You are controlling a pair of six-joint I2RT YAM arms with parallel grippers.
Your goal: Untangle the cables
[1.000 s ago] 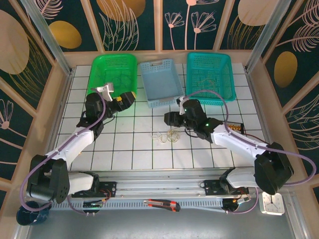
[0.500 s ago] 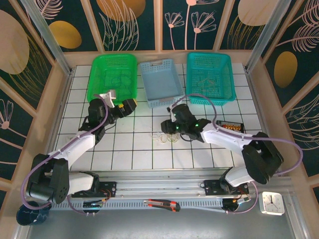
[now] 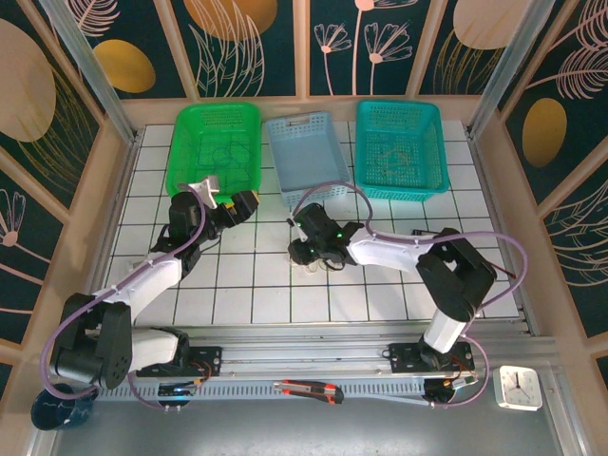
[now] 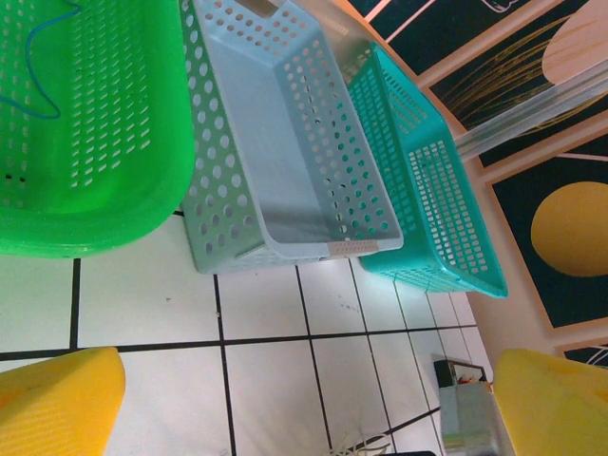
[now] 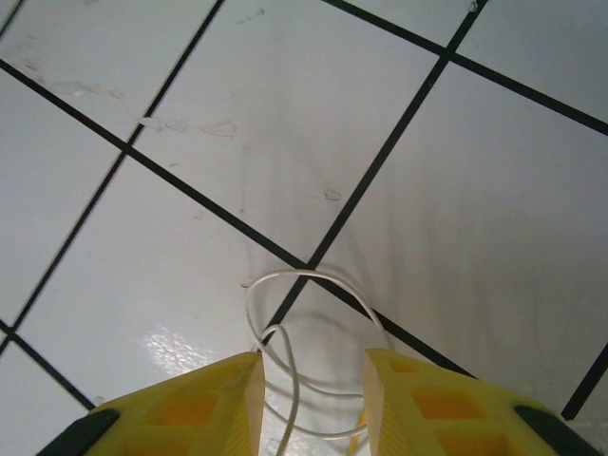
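from above, my right gripper (image 3: 306, 252) had swung further left than half a second earlier and sat low over the cables (image 3: 323, 264), a small pale tangle on the white tiled table (image 3: 237, 285) in front of the pale blue basket (image 3: 306, 157). the gripper body now covered the tangle's left loops, which had been plain before. the arm lay stretched across the middle of the table. my left gripper (image 3: 237, 203) had barely shifted. it hung just short of the green basket (image 3: 217, 142), well apart from the tangle. the teal basket (image 3: 399, 142) stood at the far right of the row.

on the left wrist view, the left gripper (image 4: 304, 408) was spread wide, one yellow finger at each bottom corner and nothing between them. the three baskets stood side by side ahead of it, and a few pale strands of the cables (image 4: 361, 445) poked in at the bottom edge.

the right wrist view gave me what the gripper body hid from above. a thin white loop of the cables (image 5: 306, 275) lay flat on the tile across a black grout line. its strands ran back into the gap of the right gripper (image 5: 313, 361). the yellow fingers (image 5: 204, 404) stood partway apart on either side of the strands, and i saw no pinch on the wire.
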